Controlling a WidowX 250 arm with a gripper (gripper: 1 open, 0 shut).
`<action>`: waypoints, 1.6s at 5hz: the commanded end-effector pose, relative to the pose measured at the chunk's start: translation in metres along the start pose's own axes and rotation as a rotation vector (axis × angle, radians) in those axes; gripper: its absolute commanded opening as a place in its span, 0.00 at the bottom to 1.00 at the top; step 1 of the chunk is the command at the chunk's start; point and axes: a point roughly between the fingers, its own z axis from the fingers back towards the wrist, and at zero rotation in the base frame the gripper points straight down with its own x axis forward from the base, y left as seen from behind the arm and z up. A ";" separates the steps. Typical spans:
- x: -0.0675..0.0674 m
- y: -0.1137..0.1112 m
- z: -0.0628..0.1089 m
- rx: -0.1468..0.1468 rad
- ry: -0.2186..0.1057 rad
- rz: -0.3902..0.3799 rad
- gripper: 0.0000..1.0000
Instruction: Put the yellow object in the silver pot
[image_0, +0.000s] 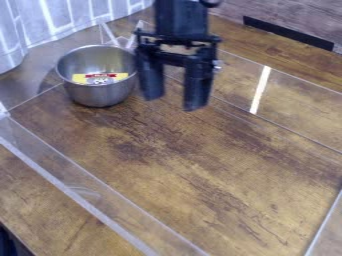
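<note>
The silver pot stands at the back left of the wooden table. Inside it lies the yellow object, flat on the pot's bottom, with a red patch showing. My gripper hangs to the right of the pot, clear of its rim, with its two black fingers spread wide apart and pointing down. Nothing is between them. The left finger stands just beside the pot's right wall.
A transparent barrier edge runs diagonally across the front left of the table. A pale curtain hangs behind the pot. A dark strip runs along the back right.
</note>
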 end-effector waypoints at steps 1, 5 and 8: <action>0.037 -0.036 0.025 0.028 -0.092 -0.052 1.00; 0.102 -0.034 0.012 0.123 -0.086 -0.236 1.00; 0.107 -0.009 0.023 0.168 -0.101 -0.228 1.00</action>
